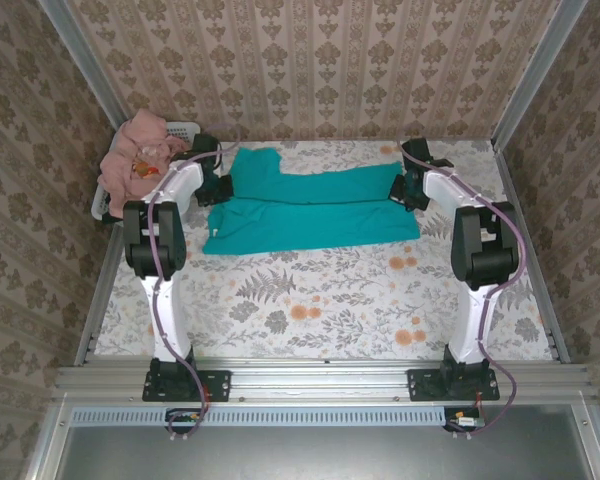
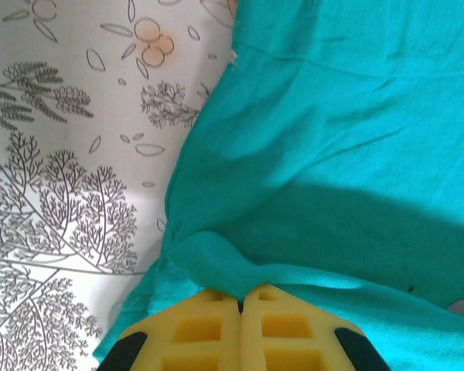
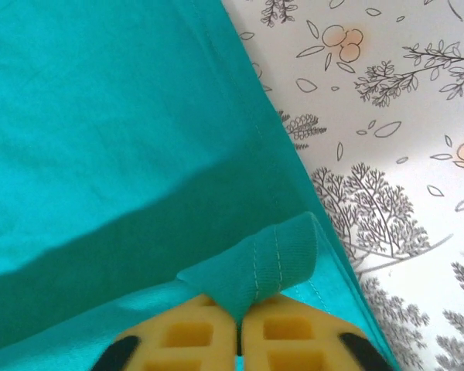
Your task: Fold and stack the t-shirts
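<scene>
So, you're mid-fold: left tool (image 2: pixel 241 300) and right tool (image 3: pixel 238 311) each pinch an end of the teal t-shirt (image 1: pixel 310 205), half-folded on the worktop (image 1: pixel 320 300); pink t-shirts (image 1: pixel 140 158) wait unfolded in the basket (image 1: pixel 185 128).

You have bright, even light in the overhead view, and everything there is sharp. In both wrist views a broad, soft-edged shadow crosses the teal-green cloth t-shirt (image 2: pixel 332 116), and the white floral-printed tabletop (image 2: pixel 62 193) glares pale.
</scene>
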### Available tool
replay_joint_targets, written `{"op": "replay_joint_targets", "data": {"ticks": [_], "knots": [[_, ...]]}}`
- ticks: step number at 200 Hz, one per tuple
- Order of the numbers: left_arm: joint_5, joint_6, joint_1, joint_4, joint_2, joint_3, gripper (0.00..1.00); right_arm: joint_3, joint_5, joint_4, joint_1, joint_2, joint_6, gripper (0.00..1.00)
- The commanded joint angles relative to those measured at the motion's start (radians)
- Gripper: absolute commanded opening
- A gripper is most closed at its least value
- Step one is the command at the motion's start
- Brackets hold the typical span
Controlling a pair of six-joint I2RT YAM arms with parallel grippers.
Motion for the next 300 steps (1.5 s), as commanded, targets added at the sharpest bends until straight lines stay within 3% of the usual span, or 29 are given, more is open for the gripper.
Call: {"op": "replay_joint_targets", "data": {"ticks": [1, 11, 27, 54, 68, 90, 110, 232, 275, 300], "knots": [[0.012, 0.028, 0.006, -0.036, 0.031, 0.059, 0.00, 0.019, 0.035, -0.065, -0.012, 0.003, -0.015, 0.17], [0.009, 0.031, 0.007, -0.055, 0.048, 0.085, 0.00, -0.015, 0.059, -0.044, -0.008, -0.041, -0.017, 0.20], [0.007, 0.035, 0.007, -0.085, 0.075, 0.126, 0.00, -0.075, 0.098, -0.007, 0.000, -0.127, -0.024, 0.35], [-0.007, 0.026, 0.007, -0.080, 0.078, 0.110, 0.00, -0.186, 0.201, 0.042, 0.066, -0.272, -0.066, 0.38], [-0.009, 0.022, 0.010, -0.066, 0.075, 0.094, 0.00, -0.266, 0.173, 0.143, 0.127, -0.311, -0.083, 0.39], [0.011, 0.017, 0.013, -0.067, 0.087, 0.114, 0.00, -0.256, 0.060, 0.162, 0.190, -0.224, -0.075, 0.38], [0.021, 0.019, 0.014, -0.072, 0.095, 0.126, 0.00, -0.166, 0.117, 0.082, 0.196, -0.108, -0.029, 0.34], [0.074, 0.038, 0.016, -0.013, 0.057, 0.077, 0.00, 0.200, 0.116, -0.099, 0.064, 0.198, 0.018, 0.34], [0.089, 0.049, 0.019, -0.024, 0.045, 0.101, 0.03, 0.288, 0.137, -0.159, 0.061, 0.185, -0.007, 0.38], [0.113, 0.049, 0.019, -0.006, 0.034, 0.103, 0.06, 0.180, 0.140, -0.113, 0.088, 0.058, -0.028, 0.50]]}}
